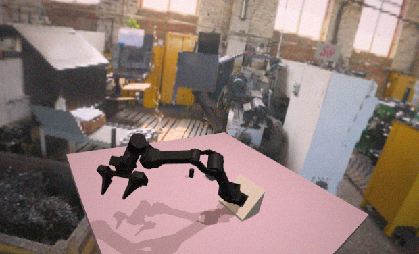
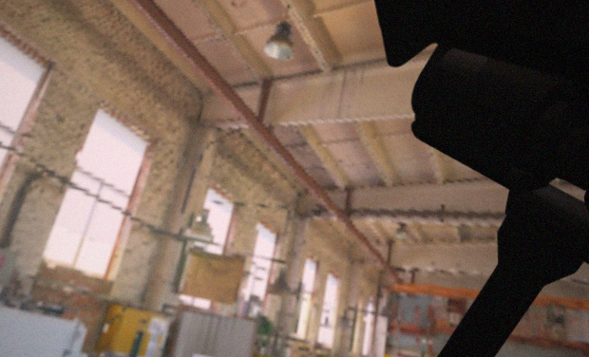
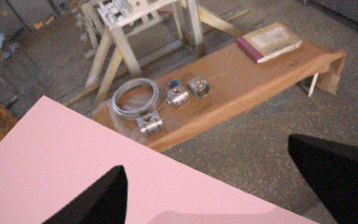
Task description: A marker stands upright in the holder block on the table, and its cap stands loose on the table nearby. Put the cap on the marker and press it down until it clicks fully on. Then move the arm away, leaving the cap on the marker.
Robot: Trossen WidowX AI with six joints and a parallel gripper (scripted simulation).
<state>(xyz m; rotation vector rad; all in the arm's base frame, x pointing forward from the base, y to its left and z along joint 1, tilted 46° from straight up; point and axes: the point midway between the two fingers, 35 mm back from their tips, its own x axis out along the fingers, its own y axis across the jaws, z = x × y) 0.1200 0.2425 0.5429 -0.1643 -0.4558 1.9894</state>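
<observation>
A small black upright cylinder, which looks like the cap point(image 1: 191, 172), stands on the pink table point(image 1: 146, 189) point(image 3: 46, 150) in the top view. Just right of it, a dark grey patch point(image 1: 209, 177) shows partly behind the arm; it may be the holder block. I cannot make out the marker, which may be hidden by the arm. My gripper point(image 1: 113, 196) point(image 3: 209, 158) is open and empty, its fingers wide apart. It hangs above the table's left part, well left of the cap. The wrist view shows neither cap nor holder.
The black arm point(image 1: 176, 157) point(image 2: 490, 109) reaches left from its base on a beige wedge block point(image 1: 252, 189), passing in front of the dark grey patch. It fills the right of the exterior view, which shows no table. The table's edge crosses the wrist view.
</observation>
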